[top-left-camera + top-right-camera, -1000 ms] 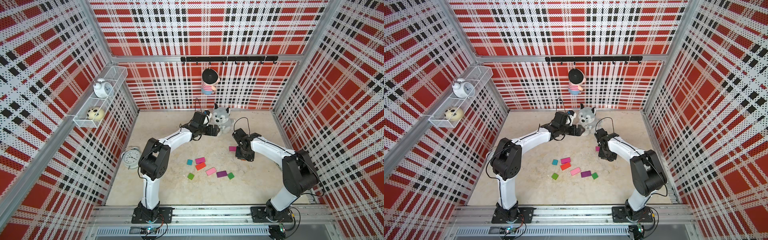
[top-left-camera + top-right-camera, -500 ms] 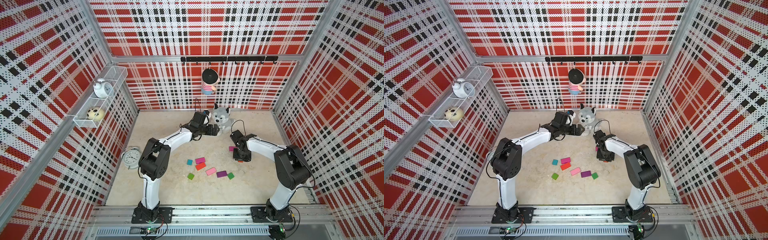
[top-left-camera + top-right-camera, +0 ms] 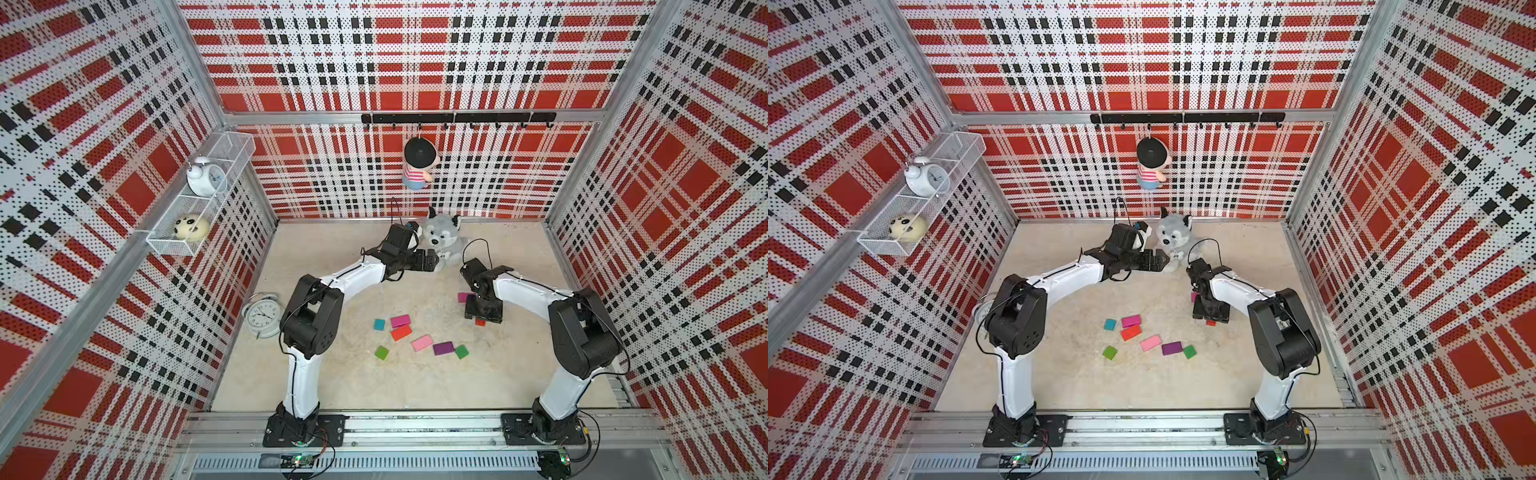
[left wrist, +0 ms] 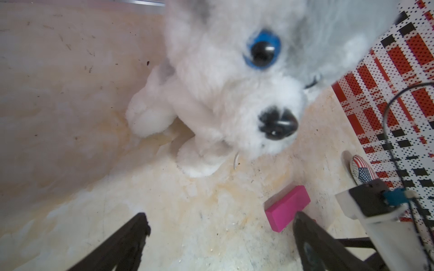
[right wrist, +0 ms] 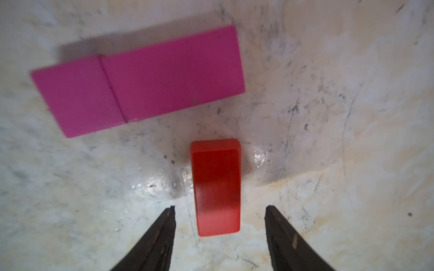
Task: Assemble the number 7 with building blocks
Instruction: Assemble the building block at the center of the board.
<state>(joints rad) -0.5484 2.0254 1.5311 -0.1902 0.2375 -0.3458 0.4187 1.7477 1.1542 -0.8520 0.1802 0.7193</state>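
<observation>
Lower centre: loose blocks (image 3: 422,343) on counter (image 3: 374,395). Upper centre: left gripper (image 3: 434,262), jaws wide, empty, beside plush dog (image 3: 442,239). Right of centre: right gripper (image 3: 481,320), jaws apart, clear of red block (image 5: 216,187) between them, long axis aimed at magenta blocks (image 5: 141,79), not touching.

Fluffy pile, slick blocks, punched sheet and bare metal.
In the right wrist view the red block (image 5: 216,187) looks smooth and glossy, while the magenta blocks (image 5: 172,72) are smooth but matt; whether they are wood or plastic cannot be told. The pale tabletop (image 5: 328,117) under them is marbled, scuffed and shiny in patches. The plush dog (image 4: 234,82) is soft cloth pile with a glossy hard eye and nose. In both top views the walls (image 3: 415,54) are perforated printed sheet, the bottom-edge rail (image 3: 415,428) brushed metal, the upper-left basket (image 3: 230,145) white wire mesh, the arm shells (image 3: 528,291) smooth white plastic.
</observation>
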